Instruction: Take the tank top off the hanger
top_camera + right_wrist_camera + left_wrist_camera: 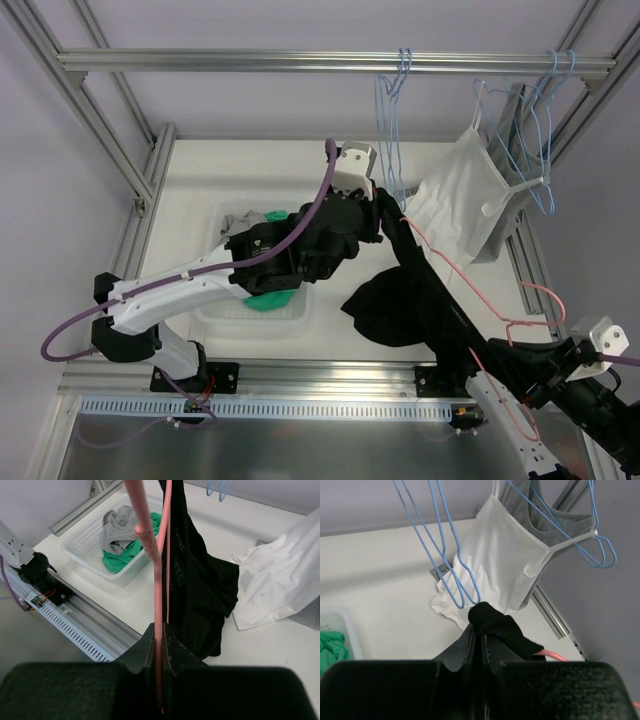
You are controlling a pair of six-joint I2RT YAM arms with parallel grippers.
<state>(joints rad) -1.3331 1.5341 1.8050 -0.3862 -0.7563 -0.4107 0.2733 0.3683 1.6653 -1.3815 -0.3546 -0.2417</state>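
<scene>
While left jaws pinch the tank top (200,590) and right jaws the hanger (158,610), basket (82,550) holds clothes (119,555)

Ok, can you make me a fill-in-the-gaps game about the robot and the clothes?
The right jaws are shut on a ____ hanger.
The left jaws pinch the ____ tank top.
The basket holds grey cloth and ____ cloth.
The bare wire hangers by the white tank top are ____.
Missing words: pink, black, green, blue.
</scene>
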